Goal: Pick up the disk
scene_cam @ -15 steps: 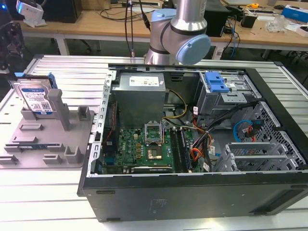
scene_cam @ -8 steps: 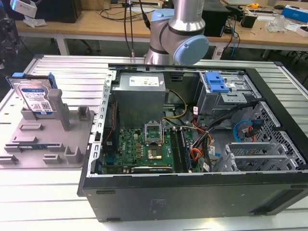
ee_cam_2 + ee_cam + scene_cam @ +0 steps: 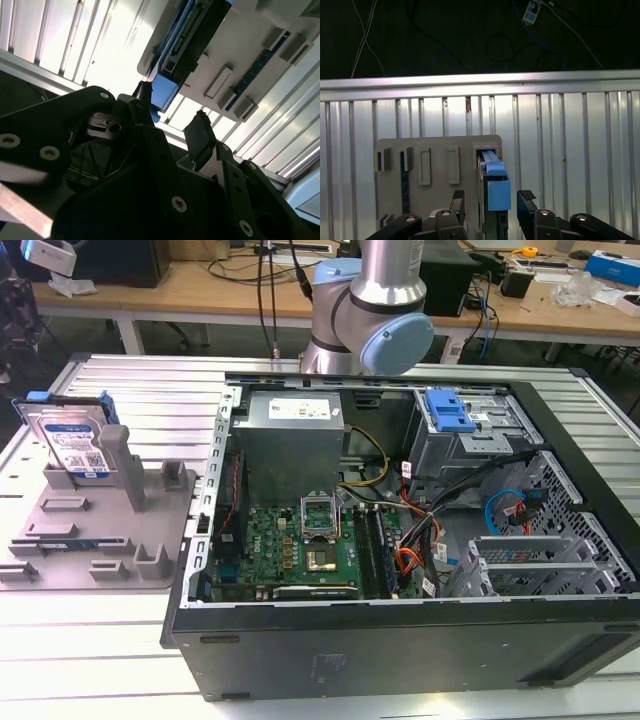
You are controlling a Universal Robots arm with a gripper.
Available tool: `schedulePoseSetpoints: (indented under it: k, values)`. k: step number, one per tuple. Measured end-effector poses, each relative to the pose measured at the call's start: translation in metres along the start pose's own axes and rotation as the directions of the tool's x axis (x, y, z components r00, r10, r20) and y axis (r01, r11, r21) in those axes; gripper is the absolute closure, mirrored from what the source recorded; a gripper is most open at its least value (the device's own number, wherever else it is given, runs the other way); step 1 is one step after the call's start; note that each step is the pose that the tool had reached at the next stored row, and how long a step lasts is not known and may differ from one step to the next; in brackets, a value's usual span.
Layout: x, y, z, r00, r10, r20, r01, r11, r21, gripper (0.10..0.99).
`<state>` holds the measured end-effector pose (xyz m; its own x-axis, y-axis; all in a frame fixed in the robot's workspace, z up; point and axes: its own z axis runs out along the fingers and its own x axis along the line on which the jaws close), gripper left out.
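The disk (image 3: 68, 443) stands upright on its edge in a slot of the grey holder (image 3: 100, 530), at the exterior view's left, its white-and-blue label facing forward. In the first wrist view I look down on the disk (image 3: 490, 167) edge-on, with its blue side rail uppermost. My gripper (image 3: 491, 200) is open, one black fingertip on each side of the disk's line and apart from it. In the second wrist view the gripper (image 3: 172, 112) is open too, with the disk (image 3: 192, 35) and the holder (image 3: 260, 50) beyond it.
An open computer case (image 3: 560, 640) takes up the middle and right of the ribbed metal table (image 3: 120, 640); a blue drive-bay clip (image 3: 447, 410) sits inside it. My arm (image 3: 380, 310) rises behind the case. Cluttered benches stand at the back.
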<state>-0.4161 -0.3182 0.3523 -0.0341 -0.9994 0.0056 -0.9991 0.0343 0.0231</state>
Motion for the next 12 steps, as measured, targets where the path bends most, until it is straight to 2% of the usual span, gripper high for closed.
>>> schedulePoseSetpoints:
  k: [2,5,12]
  values:
    - [0.0,-0.0002,0.0004,1.0,0.0,0.0004,0.0,1.0,0.006,0.545]
    - [-0.0008,-0.0002,0.0032,1.0,0.0,0.0002,0.0,1.0,0.007,0.545]
    - [-0.006,-0.0005,0.018,1.0,-0.007,0.0001,0.007,1.0,0.007,0.545]
